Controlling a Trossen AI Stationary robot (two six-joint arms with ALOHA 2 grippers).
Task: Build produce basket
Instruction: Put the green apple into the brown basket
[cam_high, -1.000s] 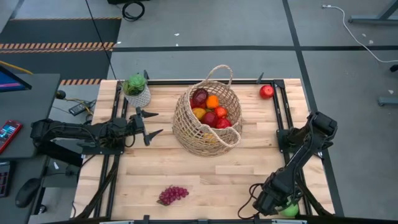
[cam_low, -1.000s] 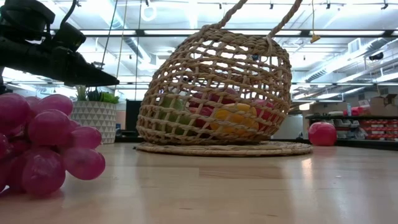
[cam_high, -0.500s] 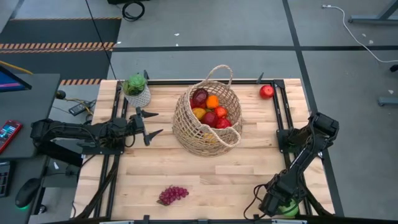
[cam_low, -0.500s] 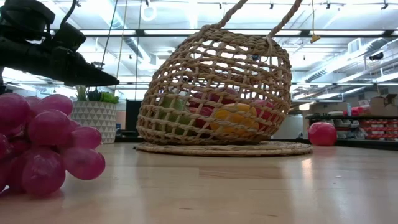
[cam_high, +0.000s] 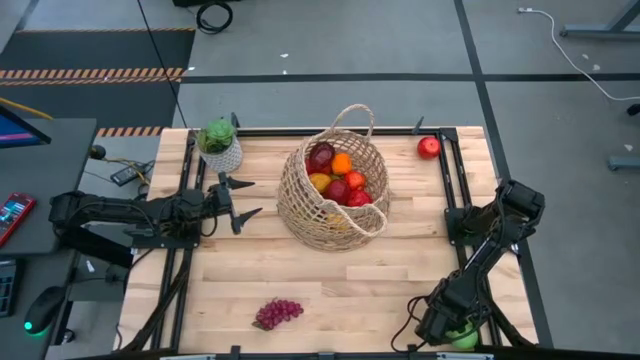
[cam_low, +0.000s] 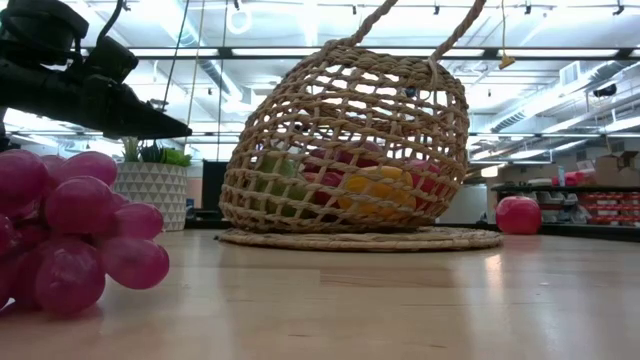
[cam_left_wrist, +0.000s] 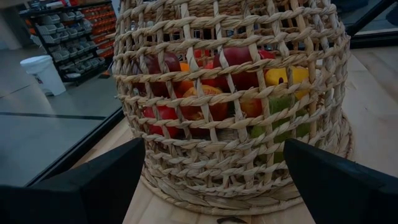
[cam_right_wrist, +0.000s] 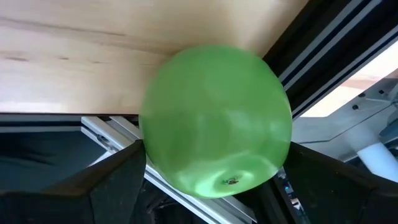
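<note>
The wicker basket (cam_high: 332, 190) stands on its base at the table's middle, holding red, orange and yellow produce; it also shows in the low view (cam_low: 345, 150) and the left wrist view (cam_left_wrist: 236, 106). My left gripper (cam_high: 245, 200) hovers open just left of it (cam_left_wrist: 214, 146). My right gripper (cam_high: 455, 335) is down at the near right corner, open, its fingers on either side of a green apple (cam_right_wrist: 214, 118) that lies where the wood meets the frame rail. A purple grape bunch (cam_high: 278, 313) lies near the near edge. A red apple (cam_high: 428, 147) sits at the far right. My right gripper has the green apple between its open fingers (cam_right_wrist: 118, 180), coming at it from above and slanting toward the near right corner. I cannot tell whether the fingers touch the apple's sides. The apple lies at the table's edge.
A green plant in a white pot (cam_high: 220, 145) stands at the far left, behind my left gripper. Black frame rails (cam_high: 452, 180) run along the table's sides. Bare wood lies between the basket and the grapes (cam_low: 60, 230).
My right gripper has moved a little farther toward the near right corner, closing in over the green apple so that less of it shows from above. The basket, the grapes and my left arm have kept still.
</note>
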